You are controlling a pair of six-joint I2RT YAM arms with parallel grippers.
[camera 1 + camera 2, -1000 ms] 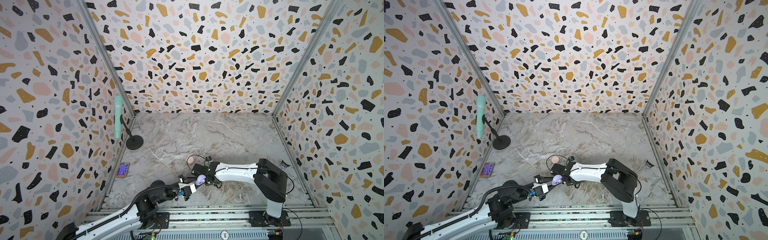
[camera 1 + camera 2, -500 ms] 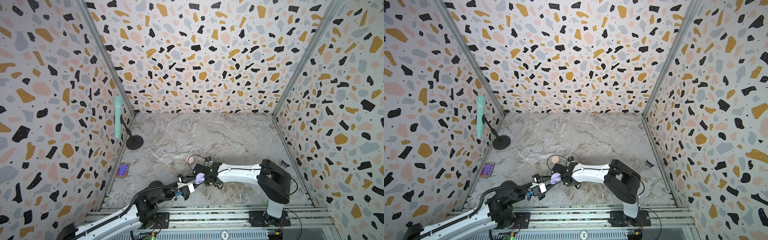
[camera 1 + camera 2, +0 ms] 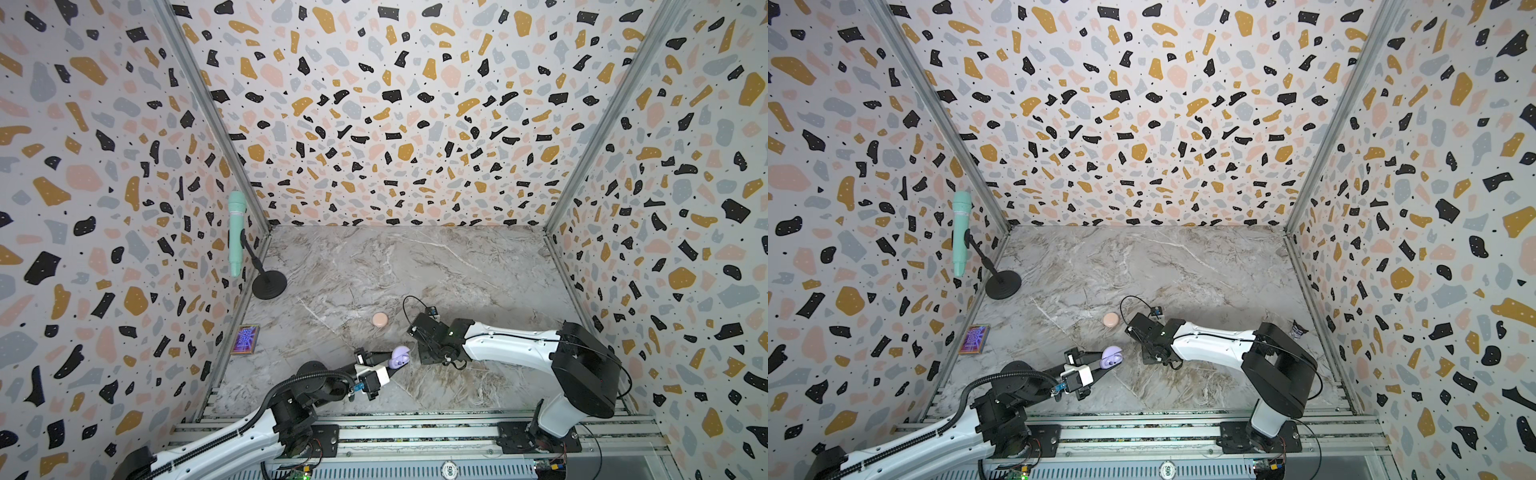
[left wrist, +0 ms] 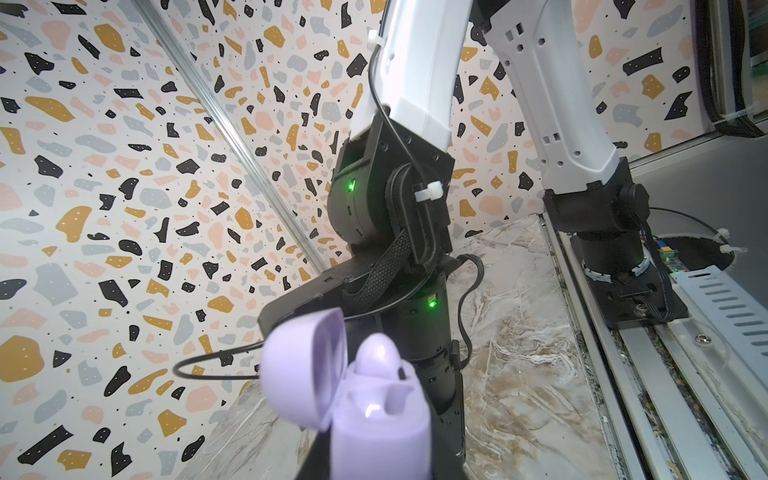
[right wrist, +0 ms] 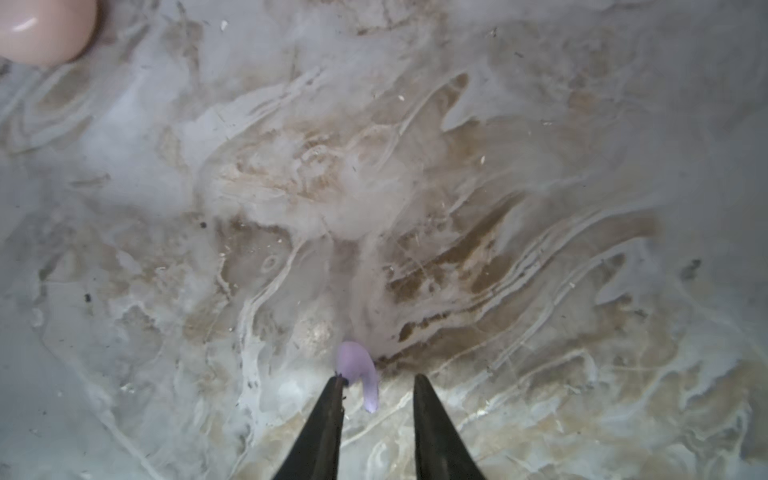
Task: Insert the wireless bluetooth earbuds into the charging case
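Round badge (image 3: 450, 471) on front frame (image 3: 395, 473) reads "500"

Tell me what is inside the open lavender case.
One lavender earbud stands in the lavender case, beside its raised lid. The neighbouring pocket looks unfilled, but its bottom is hidden behind the case's wall.

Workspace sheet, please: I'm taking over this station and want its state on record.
Surface: marble tabletop, fine specks in the right wrist view.
Job's things: lavender case open, one lavender bud in it; second lavender bud lying on the tabletop; pink case closed; pale buds not seen.
Clutter: mint microphone on a stand; colourful card by the wall.
Tools: left tool shut on the lavender case; right tool open, loose bud between its fingers.
Cables: black loop at the right wrist, beside the pink case, not touching.
Surroundings: terrazzo walls; rail in front.
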